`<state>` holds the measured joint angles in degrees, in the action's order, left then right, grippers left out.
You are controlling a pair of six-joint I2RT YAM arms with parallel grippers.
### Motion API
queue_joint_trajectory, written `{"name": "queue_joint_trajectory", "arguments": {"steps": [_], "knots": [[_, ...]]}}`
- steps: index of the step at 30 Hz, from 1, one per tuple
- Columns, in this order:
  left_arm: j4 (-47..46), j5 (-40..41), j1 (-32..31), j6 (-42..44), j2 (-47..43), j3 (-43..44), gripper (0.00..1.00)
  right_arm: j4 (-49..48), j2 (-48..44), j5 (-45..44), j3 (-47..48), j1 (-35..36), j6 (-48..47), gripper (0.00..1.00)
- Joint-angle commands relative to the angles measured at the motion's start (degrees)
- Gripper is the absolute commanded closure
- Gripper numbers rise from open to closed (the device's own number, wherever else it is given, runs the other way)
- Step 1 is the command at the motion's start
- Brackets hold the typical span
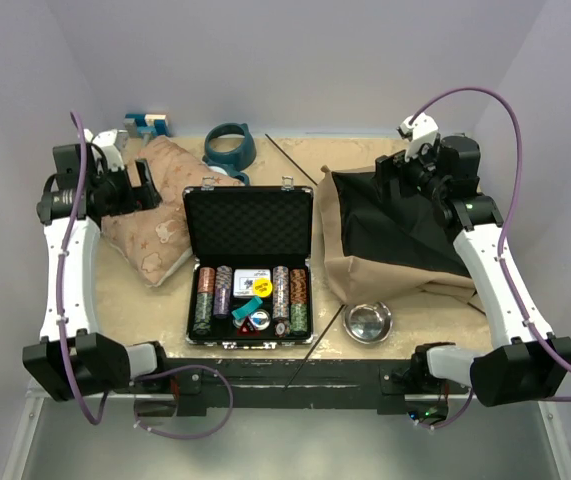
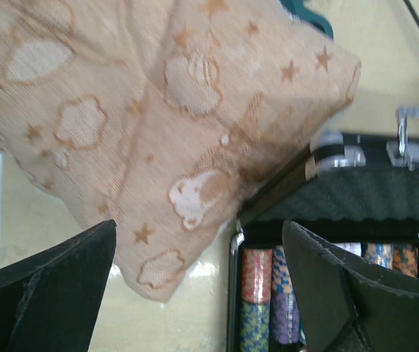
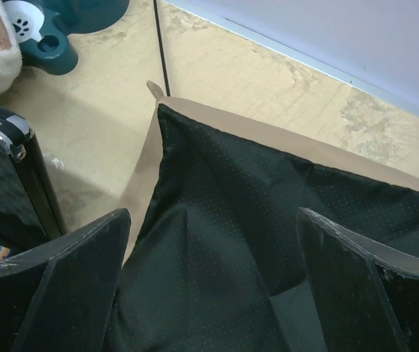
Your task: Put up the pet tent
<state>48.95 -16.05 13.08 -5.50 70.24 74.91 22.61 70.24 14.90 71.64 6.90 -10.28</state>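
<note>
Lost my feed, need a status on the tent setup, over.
Left gripper, right gripper: jaws open, empty. Tent collapsed, right gripper over it. Left over pillow. Open case close on tent's left, bowl at its near edge.

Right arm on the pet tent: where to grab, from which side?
Probably the pointed tan corner of the pet tent nearest the chip case, from above with the right gripper. The tent lies collapsed flat, and that folded edge sticks out thin.

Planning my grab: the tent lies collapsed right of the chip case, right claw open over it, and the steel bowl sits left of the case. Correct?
No: the bowl sits right of the case, near the tent, as the top view shows. The rest holds.
</note>
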Motion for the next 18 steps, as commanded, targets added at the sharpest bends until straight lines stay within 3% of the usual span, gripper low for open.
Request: {"name": "queue_joint_trajectory", "arguments": {"steps": [1, 9, 18], "knots": [[-2.8, 4.1, 1.2, 0.7, 6.7, 10.2, 0.0, -1.1, 0.2, 2.4, 1.7, -0.1, 0.6, 0.01], [0.5, 0.7, 1.8, 9.3, 30.8, 29.0, 0.0, -0.6, 3.6, 2.7, 4.6, -0.1, 0.1, 0.01], [-8.1, 2.7, 1.5, 10.5, 47.3, 24.3, 0.0, -0.7, 7.7, 2.9, 6.3, -0.1, -0.6, 0.01]]}}
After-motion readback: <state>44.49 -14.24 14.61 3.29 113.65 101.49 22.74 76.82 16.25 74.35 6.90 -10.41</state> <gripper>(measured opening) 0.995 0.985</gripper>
